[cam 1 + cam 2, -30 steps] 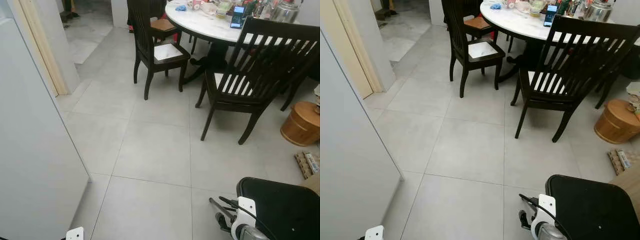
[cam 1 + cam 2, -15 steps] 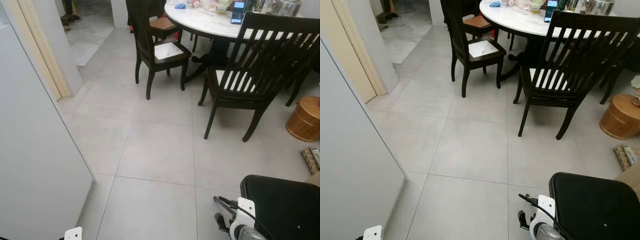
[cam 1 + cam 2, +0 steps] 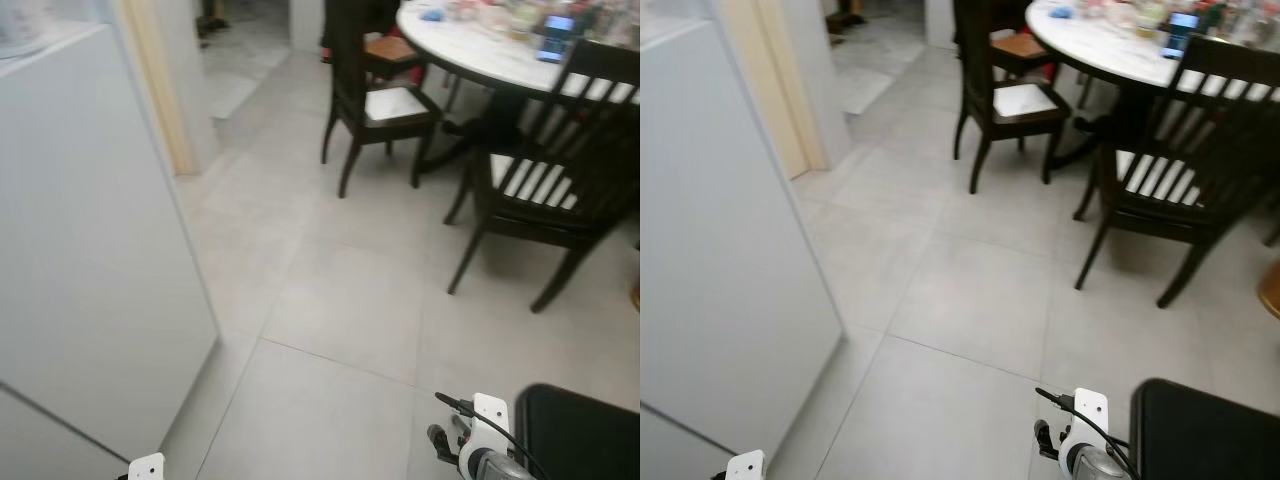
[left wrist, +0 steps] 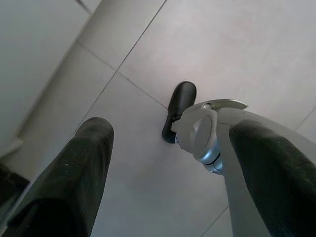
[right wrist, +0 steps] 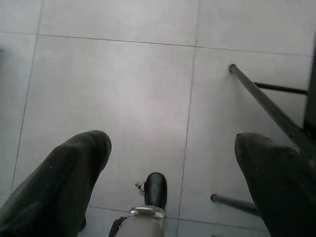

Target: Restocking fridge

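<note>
Fridge (image 3: 90, 250): white, at 9 o'clock.
Left gripper (image 4: 168, 163): fingers apart, empty, above floor tiles (image 3: 340, 300).
Right gripper (image 5: 173, 173): fingers apart, empty.

A white fridge (image 3: 90, 250) fills nine o'clock. Grey tiled floor (image 3: 340, 310) spreads through the centre. Dark wooden chairs (image 3: 375, 95) ring a round white worktop (image 3: 480, 60) at one o'clock. A black seat (image 3: 580, 435) sits at five o'clock.

The white fridge (image 3: 90, 250) is cut off at the left and bottom edges. Items on the round table (image 3: 480, 55) are too blurred to identify. The black stool (image 3: 1205, 435) is cropped at the corner.
</note>
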